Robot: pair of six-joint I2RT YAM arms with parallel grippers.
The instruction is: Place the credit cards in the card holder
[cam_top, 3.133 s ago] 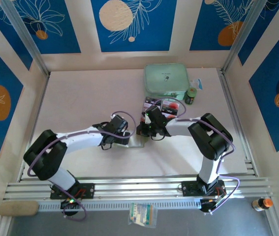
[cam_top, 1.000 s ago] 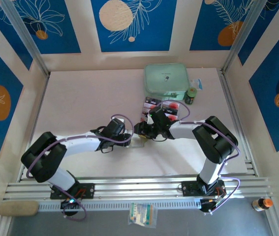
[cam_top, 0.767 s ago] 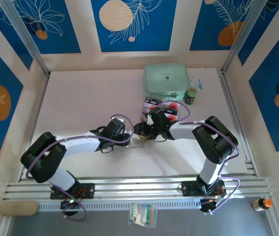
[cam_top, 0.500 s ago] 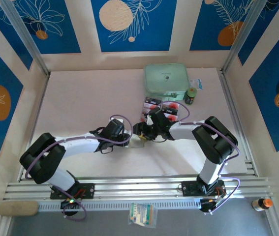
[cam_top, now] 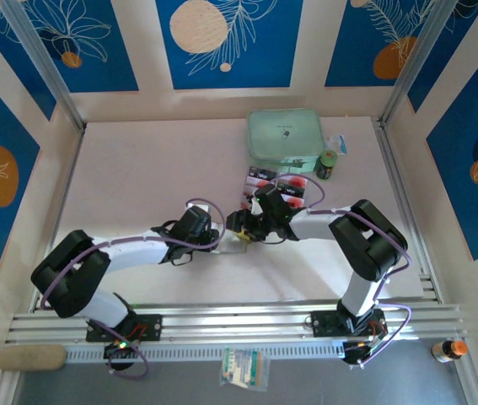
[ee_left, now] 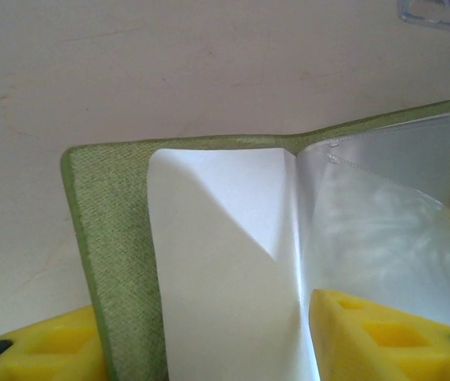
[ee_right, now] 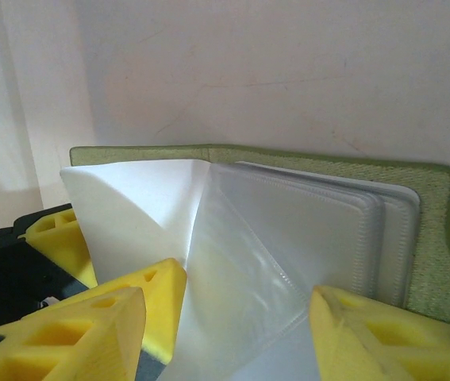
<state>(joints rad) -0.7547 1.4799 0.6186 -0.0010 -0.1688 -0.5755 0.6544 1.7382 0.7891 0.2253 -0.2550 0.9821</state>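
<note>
Card holder (ee_left: 112, 238) on table (cam_top: 137, 169) ctr, credit cards (cam_top: 261, 177) behind it, case (cam_top: 285, 137) behind cards
</note>
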